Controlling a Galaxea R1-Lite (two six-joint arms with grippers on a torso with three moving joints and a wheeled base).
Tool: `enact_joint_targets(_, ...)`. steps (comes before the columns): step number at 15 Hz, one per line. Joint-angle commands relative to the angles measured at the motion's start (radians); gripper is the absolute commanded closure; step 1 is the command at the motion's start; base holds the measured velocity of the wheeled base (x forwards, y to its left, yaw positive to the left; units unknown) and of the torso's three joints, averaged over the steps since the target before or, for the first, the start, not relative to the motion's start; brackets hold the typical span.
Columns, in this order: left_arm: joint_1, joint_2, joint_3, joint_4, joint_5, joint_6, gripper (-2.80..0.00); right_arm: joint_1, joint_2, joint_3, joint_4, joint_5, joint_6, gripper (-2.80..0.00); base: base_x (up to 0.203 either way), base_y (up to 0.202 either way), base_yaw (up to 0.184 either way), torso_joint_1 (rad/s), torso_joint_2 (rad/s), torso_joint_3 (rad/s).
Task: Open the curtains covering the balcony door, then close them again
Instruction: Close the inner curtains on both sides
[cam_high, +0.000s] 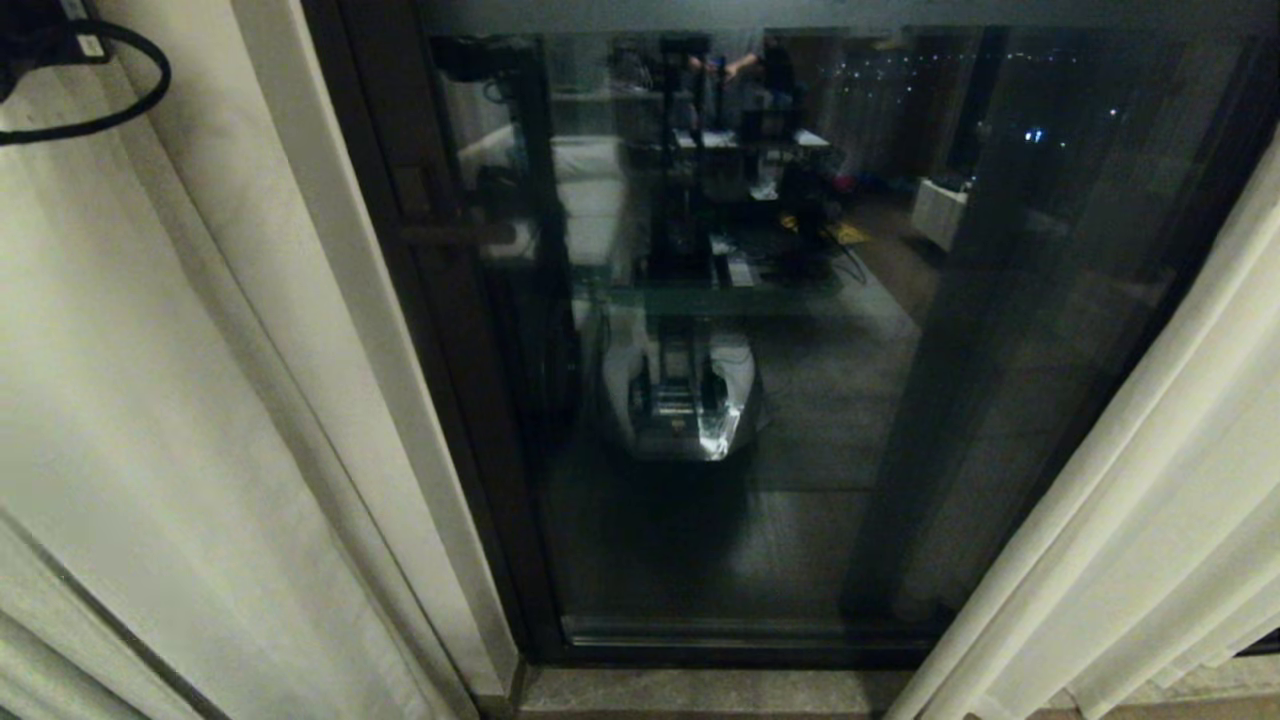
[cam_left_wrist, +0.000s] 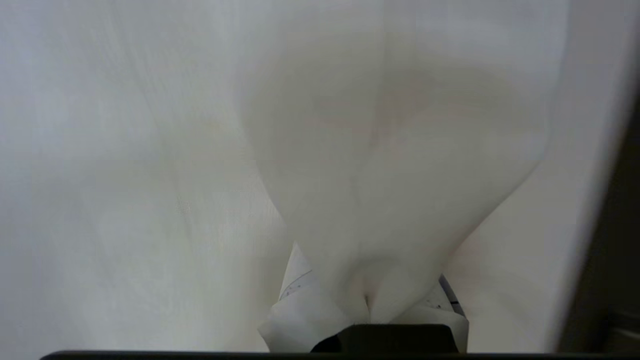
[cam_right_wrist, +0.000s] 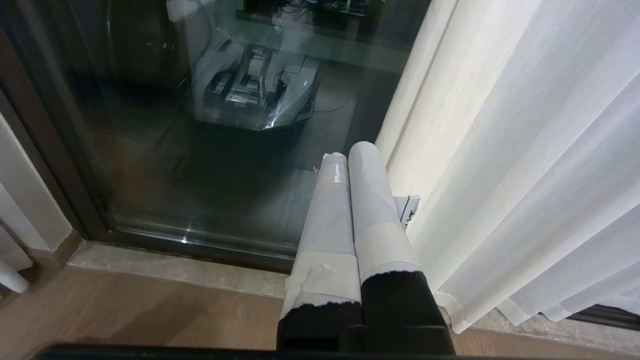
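The cream curtains hang drawn to both sides in the head view, one panel (cam_high: 150, 400) on the left and one (cam_high: 1150, 520) on the right. Between them the balcony door (cam_high: 820, 480) stands uncovered, with dark glass, a dark frame and a lever handle (cam_high: 455, 235). In the left wrist view my left gripper (cam_left_wrist: 367, 300) is shut on a bunched fold of the curtain (cam_left_wrist: 380, 175), and its taped fingers (cam_left_wrist: 300, 310) are mostly buried in fabric. My right gripper (cam_right_wrist: 347, 155) is shut and empty, hanging low beside the right curtain (cam_right_wrist: 525, 150) and in front of the door glass (cam_right_wrist: 200, 150).
A black cable loop (cam_high: 100, 90) shows at the top left of the head view. The glass reflects my own base (cam_high: 680, 390) and the room behind. A stone sill (cam_right_wrist: 175, 267) and wooden floor (cam_right_wrist: 125, 310) lie below the door.
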Motion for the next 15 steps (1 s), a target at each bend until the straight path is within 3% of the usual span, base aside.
enact_joint_targets(1,-0.033,-0.054,0.037,-0.002,0.002,0.001,0.0,0.0,0.002,0.0,0.0,0.0,-0.002,0.0,0.0,0.0,0.0,0.0,0.0,0.0)
enact_joint_targets(7,-0.126,-0.163,0.175,-0.008,0.006,0.001,0.0,0.0,0.002,0.0,0.0,0.0,-0.002,0.0,0.0,0.0,0.0,0.0,0.0,0.0)
enact_joint_targets(15,-0.126,-0.191,0.184,-0.004,0.002,0.001,0.0,0.0,0.001,0.0,0.0,0.0,-0.003,0.0,0.0,0.0,0.0,0.0,0.0,0.0)
